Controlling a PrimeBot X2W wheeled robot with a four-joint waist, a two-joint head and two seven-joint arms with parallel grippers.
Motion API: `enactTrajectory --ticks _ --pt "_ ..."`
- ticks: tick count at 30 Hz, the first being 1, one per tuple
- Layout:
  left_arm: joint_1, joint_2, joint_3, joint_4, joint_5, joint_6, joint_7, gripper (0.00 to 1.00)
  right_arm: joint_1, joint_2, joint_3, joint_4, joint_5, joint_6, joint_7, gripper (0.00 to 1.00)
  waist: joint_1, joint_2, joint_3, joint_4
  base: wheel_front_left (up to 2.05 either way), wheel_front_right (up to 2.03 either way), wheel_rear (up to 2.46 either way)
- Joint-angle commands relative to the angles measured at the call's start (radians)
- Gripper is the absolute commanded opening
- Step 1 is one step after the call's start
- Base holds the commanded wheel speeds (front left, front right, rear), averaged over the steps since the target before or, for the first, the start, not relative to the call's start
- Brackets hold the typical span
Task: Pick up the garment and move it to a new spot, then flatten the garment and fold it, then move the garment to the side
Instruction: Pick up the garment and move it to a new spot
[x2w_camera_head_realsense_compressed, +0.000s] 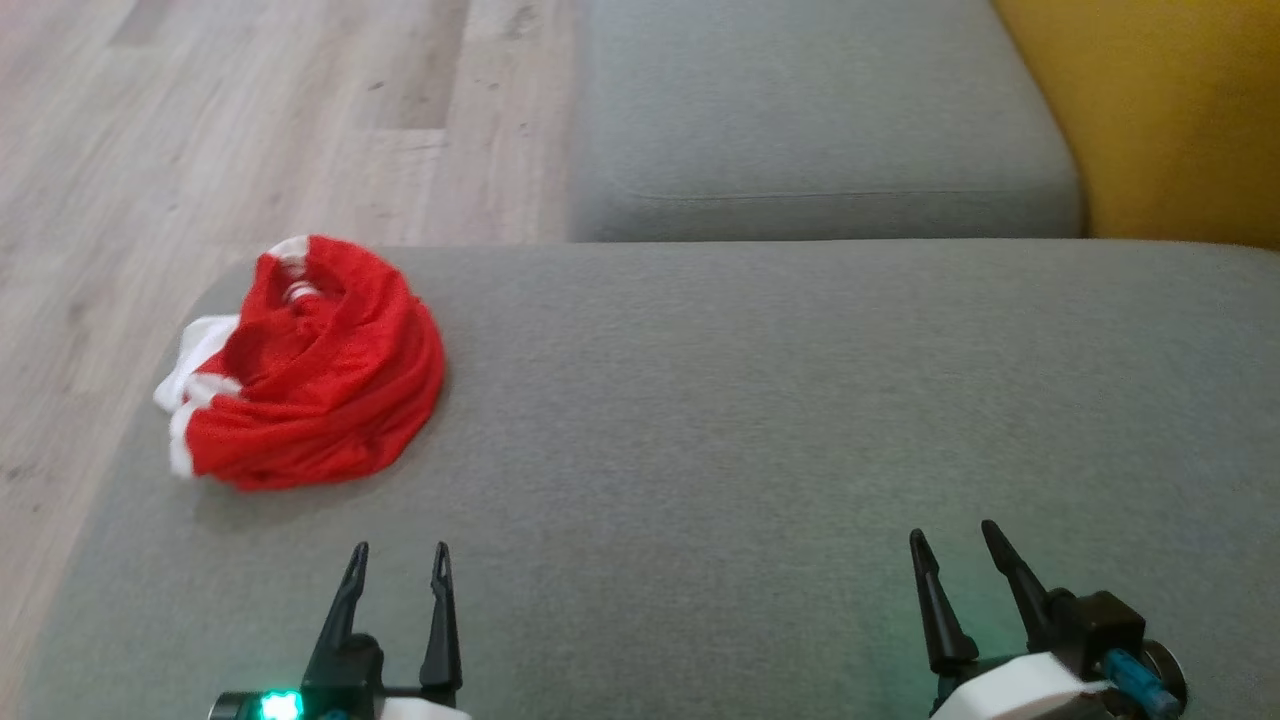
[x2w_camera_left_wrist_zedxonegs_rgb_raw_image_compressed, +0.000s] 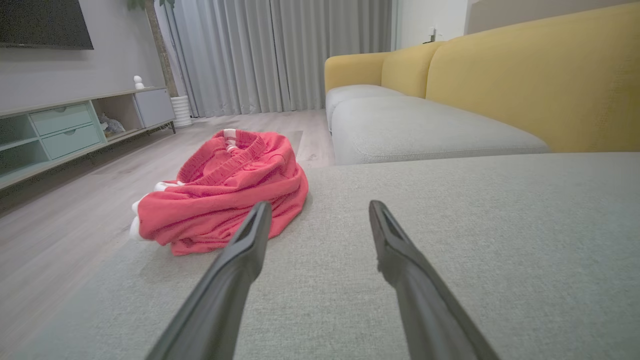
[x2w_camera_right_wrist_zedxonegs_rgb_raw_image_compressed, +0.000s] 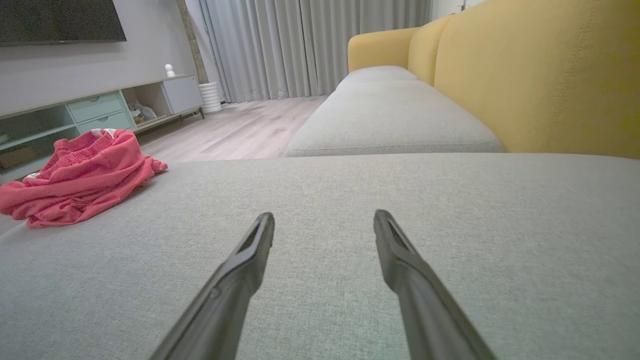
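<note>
Garment (x2w_camera_head_realsense_compressed: 310, 370) heaped at the far-left corner of the grey cushion (x2w_camera_head_realsense_compressed: 750, 400); left claw (x2w_camera_head_realsense_compressed: 400, 550) and right claw (x2w_camera_head_realsense_compressed: 952, 530) spread, empty.
You should find it light, limp cloth: pinch a raised fold on top.

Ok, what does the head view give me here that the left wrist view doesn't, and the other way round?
Head view: the right pincer, open, over bare grey cushion. Left wrist view: curtains, a low cabinet and a dark screen on the wall. Both: the crumpled red garment by the cushion's left edge, the wood floor, the yellow backrest, and the open left pincer, short of the garment.
</note>
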Motion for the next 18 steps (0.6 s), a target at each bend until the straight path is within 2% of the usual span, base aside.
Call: enactTrajectory --ticks 1,7,8,15,18 --pt "-0.053 0.004 0.038 -0.029 0.012 0.009 -0.012 1.00 -0.044 -0.009 0.022 -0.029 -0.006 0.008 -0.011 1.00 -0.0001 0.0000 0.009 0.038 0.00 0.00 0.00" --pt "-0.062 0.009 0.063 -0.038 0.024 0.012 -0.012 1.00 -0.041 -0.009 0.018 -0.032 0.004 0.008 -0.011 1.00 -0.0001 0.0000 0.026 0.175 0.00 0.00 0.00" --pt "-0.062 0.009 0.063 -0.038 0.024 0.012 -0.012 1.00 -0.041 -0.009 0.018 -0.032 0.004 0.008 -0.011 1.00 -0.0001 0.0000 0.026 0.175 0.00 0.00 0.00" --pt "-0.078 0.023 0.088 -0.083 0.036 0.015 -0.012 1.00 -0.048 -0.009 -0.015 -0.034 0.017 0.008 -0.011 1.00 -0.0001 0.0000 0.050 0.369 0.00 0.00 0.00" --pt "-0.073 0.030 0.123 -0.115 0.030 0.032 -0.012 1.00 -0.076 -0.009 0.002 -0.029 -0.003 0.008 -0.011 1.00 -0.0001 0.0000 0.082 0.399 0.00 0.00 0.00"
